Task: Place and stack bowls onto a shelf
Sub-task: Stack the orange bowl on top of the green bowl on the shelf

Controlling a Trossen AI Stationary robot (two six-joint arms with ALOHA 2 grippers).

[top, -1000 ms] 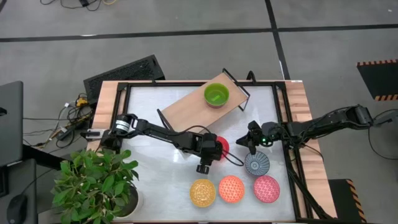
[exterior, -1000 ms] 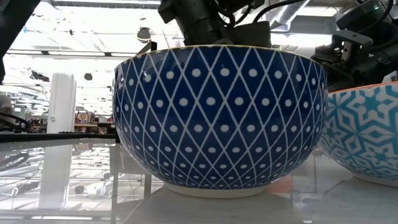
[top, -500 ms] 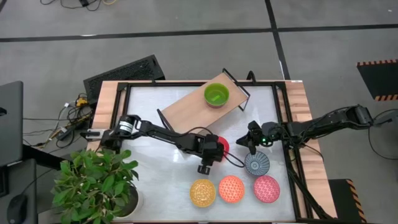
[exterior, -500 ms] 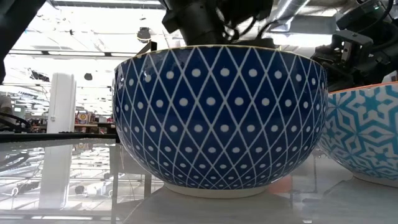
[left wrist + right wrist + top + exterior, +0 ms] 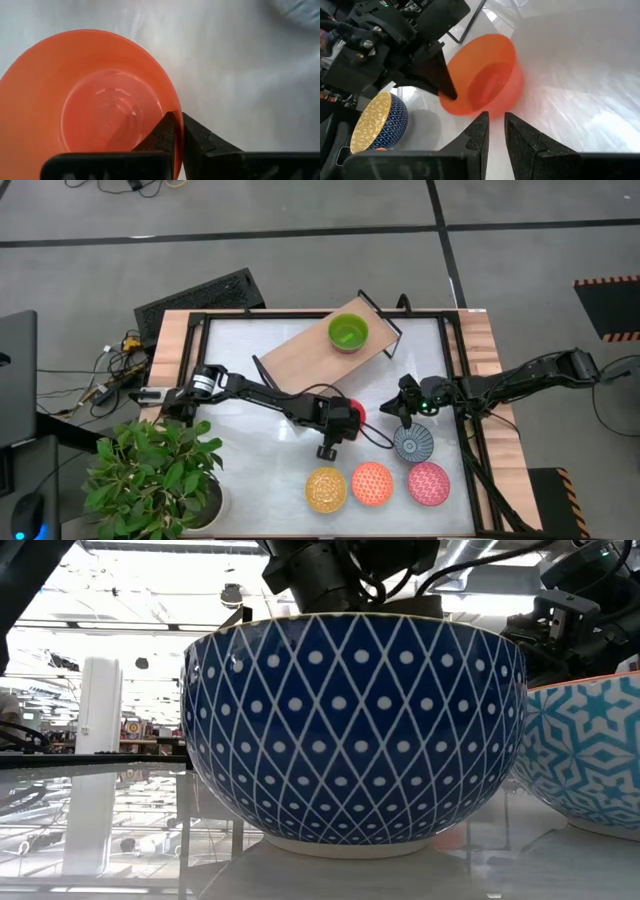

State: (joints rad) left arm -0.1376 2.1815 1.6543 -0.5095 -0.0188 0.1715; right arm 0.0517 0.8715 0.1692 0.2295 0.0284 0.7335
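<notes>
A red-orange bowl [image 5: 358, 412] stands on its base on the white table, near the middle. My left gripper [image 5: 343, 421] is shut on its rim, which the left wrist view shows close up [image 5: 100, 100]. My right gripper [image 5: 404, 408] hovers to the bowl's right, just beyond a blue-white bowl [image 5: 412, 443]. Its fingers [image 5: 479, 131] stand narrowly open with nothing between them. The shelf [image 5: 310, 352] lies slanted at the far middle, with a green bowl [image 5: 347, 332] on it. A yellow bowl [image 5: 325, 488], an orange one [image 5: 371, 483] and a pink one [image 5: 428, 483] sit in a row near the front edge. My left gripper pinches the red-orange bowl's rim [image 5: 173, 102] on the side toward the table's front edge, one finger inside the bowl and one outside. The fingers [image 5: 444, 86] come from above, slanting in from the left. The bowl sits on the table.
A potted plant [image 5: 160, 475] stands at the table's near left corner. Black frame bars [image 5: 462, 380] run along the table's sides. In the low view, the blue diamond-patterned outside of the yellow bowl [image 5: 355, 730] fills the front, with a turquoise-white bowl [image 5: 590, 755] beside it.
My left gripper has shut on the red-orange bowl's rim without moving off. The bowl has stayed where it was on the table.
</notes>
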